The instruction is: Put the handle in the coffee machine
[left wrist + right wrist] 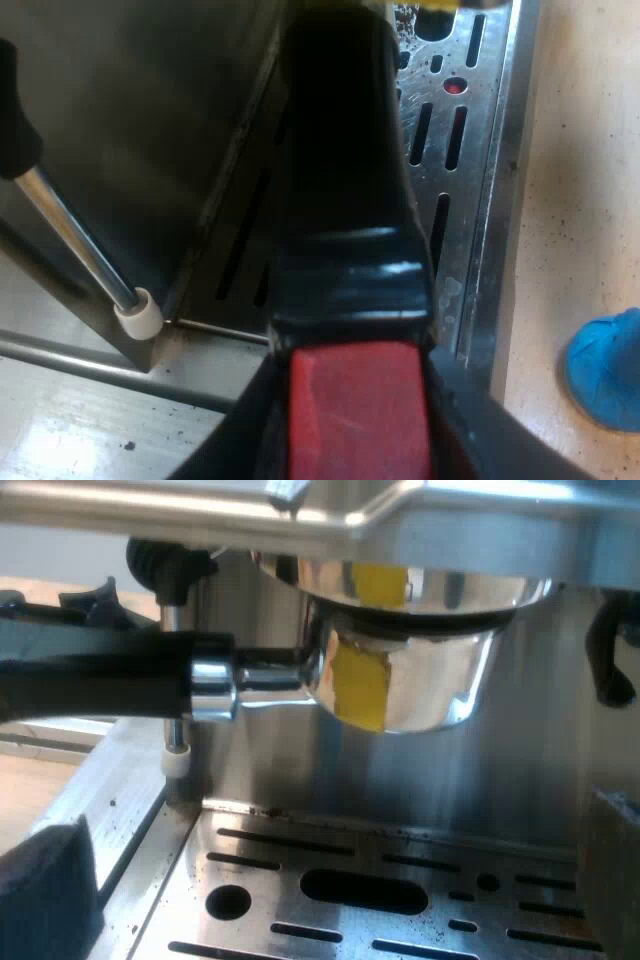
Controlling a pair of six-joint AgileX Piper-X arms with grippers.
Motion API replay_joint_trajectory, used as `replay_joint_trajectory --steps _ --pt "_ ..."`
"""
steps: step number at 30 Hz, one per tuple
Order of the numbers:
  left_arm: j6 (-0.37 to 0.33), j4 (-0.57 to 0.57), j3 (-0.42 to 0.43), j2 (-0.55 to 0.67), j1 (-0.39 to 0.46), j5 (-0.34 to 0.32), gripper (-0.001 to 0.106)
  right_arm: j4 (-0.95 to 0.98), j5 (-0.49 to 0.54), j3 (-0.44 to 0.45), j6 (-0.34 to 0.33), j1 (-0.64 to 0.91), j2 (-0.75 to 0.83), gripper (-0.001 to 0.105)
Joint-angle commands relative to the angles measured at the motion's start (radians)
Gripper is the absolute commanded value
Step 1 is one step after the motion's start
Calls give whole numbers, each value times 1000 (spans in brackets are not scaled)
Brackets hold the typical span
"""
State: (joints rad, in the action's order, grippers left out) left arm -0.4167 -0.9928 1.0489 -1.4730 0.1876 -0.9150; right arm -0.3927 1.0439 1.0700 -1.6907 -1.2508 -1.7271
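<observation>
Red-tipped dark handle (pixel 345 150) clamped in left end effector (pixel 355 430), black fingers (pixel 470 430) pressed tight against either side of the red end (pixel 355 400). Nothing else touched by that end effector. Poised over the slotted drip tray (pixel 450 130) at the front of the espresso machine (pixel 130 120), with the steam wand (pixel 70 240) and its white tip just beside. Blue object (pixel 605 370) resting on the speckled surface (pixel 580 150), apart from the tray's edge. From the right wrist, metal holder (pixel 440 680) raised up under the group head (pixel 400 585), rim meeting the head's underside, handle running level and sideways away from the basket, across the steam wand behind it. Cannot tell whether locked in or merely pressed up. Yellow patch (pixel 360 685) showing on the holder's shiny wall. Right end effector (pixel 330 850) spread wide open, fingers (pixel 45 890) well apart above the drip tray, gripping nothing and touching nothing, low at the machine's front and below the holder.
</observation>
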Motion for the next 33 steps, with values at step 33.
replay_joint_trajectory --steps 33 --pt "-75 61 15 35 -2 -115 0 -14 10 2 -19 2 4 103"
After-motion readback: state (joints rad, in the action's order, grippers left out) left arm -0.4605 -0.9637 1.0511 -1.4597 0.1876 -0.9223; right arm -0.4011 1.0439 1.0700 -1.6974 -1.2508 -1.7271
